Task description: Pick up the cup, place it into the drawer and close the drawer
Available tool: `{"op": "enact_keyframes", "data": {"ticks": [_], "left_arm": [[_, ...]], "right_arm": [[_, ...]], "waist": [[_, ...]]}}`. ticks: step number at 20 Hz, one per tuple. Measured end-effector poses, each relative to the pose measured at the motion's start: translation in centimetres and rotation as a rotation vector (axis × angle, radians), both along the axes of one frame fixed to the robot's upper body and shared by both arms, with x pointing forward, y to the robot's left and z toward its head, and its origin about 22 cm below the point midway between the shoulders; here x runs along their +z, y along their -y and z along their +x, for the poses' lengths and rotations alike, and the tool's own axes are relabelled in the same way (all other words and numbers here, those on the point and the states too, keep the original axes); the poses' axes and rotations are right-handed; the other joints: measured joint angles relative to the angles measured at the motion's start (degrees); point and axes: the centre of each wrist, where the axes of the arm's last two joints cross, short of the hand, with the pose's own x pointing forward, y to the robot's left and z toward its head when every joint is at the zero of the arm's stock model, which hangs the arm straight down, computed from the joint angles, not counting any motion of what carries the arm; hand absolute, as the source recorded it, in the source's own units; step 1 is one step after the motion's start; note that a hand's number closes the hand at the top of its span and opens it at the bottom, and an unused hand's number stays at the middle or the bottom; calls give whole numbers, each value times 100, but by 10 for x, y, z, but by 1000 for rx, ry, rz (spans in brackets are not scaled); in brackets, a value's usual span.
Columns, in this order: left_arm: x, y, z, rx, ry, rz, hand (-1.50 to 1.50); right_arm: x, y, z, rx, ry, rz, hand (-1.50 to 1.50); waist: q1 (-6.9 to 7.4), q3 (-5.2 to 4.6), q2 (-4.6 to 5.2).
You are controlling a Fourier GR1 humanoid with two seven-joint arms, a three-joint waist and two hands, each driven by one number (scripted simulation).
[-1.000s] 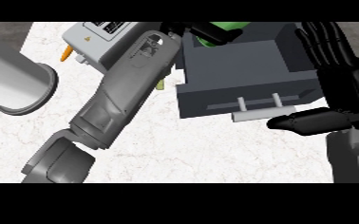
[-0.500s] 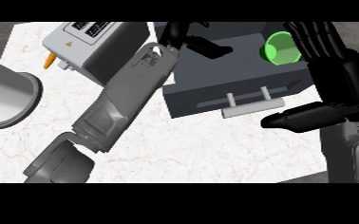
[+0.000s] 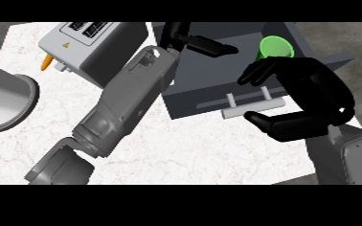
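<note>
Inside open drawer: green cup, placed. Right hand released, fingers relaxed, beside drawer handle. Left hand relaxed over drawer. Left: closing drawer.

White marbled counter seen steeply from above, its pale top veined in grey. Directly on it stand three things — a grey toaster with two slots at the upper left, a dark grey drawer unit at upper centre with a pale bar handle facing the viewer, and a grey round vessel, cut off by the left edge. An orange object lies just beside the toaster's left corner — too small to identify.
</note>
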Motion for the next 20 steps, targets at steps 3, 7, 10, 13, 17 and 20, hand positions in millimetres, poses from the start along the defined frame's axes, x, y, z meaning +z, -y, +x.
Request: {"op": "enact_keyframes", "data": {"ticks": [3, 7, 10, 13, 17, 20], "left_arm": [[7, 2, 1, 17, 30, -71, -150], [9, 2, 2, 58, 52, -119, -150], [3, -2, 2, 87, 52, -137, -150], [1, -4, 3, 99, 48, -163, -150], [-3, -7, 2, 99, 48, -210, -150], [-14, -13, 0, 94, 44, -232, -150]], "right_arm": [[-2, -4, -2, 95, -30, -115, 150], [-4, -1, -6, 152, -57, -339, -150], [-10, 7, -10, 112, -70, -476, -150], [-16, 7, -15, 39, -36, -608, -150], [-47, 1, -12, -47, -51, -716, -150], [-79, -4, -8, -75, -81, -794, -150]], "waist": [[86, -3, -34], [267, -3, -92], [433, 0, -127], [628, 3, -167], [898, 1, -207], [1060, 3, -224]]}}
